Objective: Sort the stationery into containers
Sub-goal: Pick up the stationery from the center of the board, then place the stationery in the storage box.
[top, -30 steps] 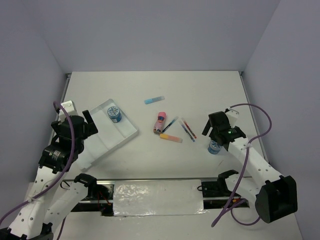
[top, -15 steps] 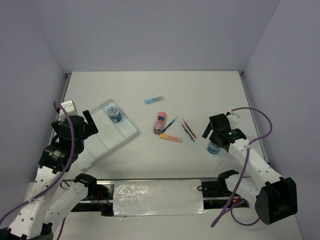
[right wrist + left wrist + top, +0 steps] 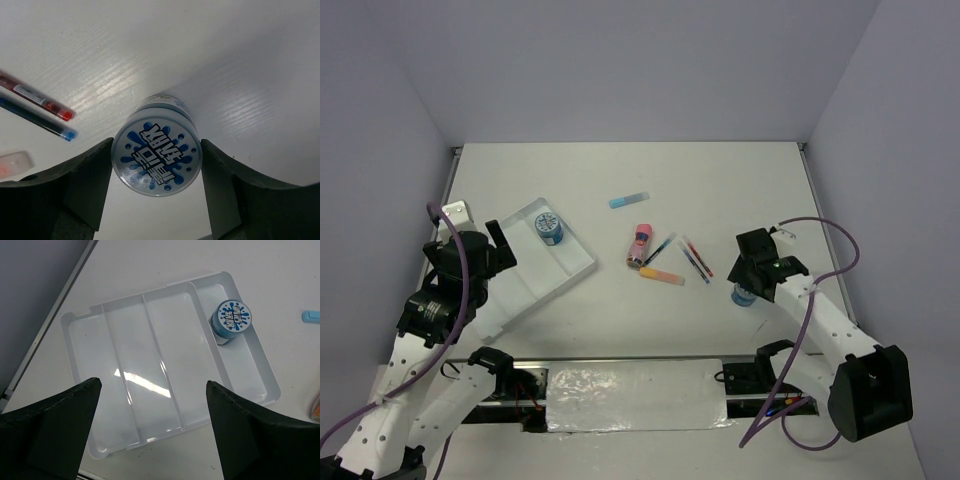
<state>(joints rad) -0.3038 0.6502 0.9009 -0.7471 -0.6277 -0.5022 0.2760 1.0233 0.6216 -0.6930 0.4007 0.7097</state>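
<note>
right gripper [image 3: 156,145] clamps the round blue white-topped roll [image 3: 156,162]; left gripper [image 3: 153,384] gapes wide, translucent white plastic tray [image 3: 175,340] below it.

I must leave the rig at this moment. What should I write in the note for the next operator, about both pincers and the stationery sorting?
Left pincer: open, above the tray, holding nothing.
Right pincer: around the second blue roll, which stands on the table at the right. Its fingers seem to touch the roll's sides, but a firm grip is not certain.
Done: the first blue roll stands in the tray's end compartment.
Left: the second blue roll, the pink cylinder, the orange bar, the light-blue bar and the pens are all on the table, outside the tray.
</note>
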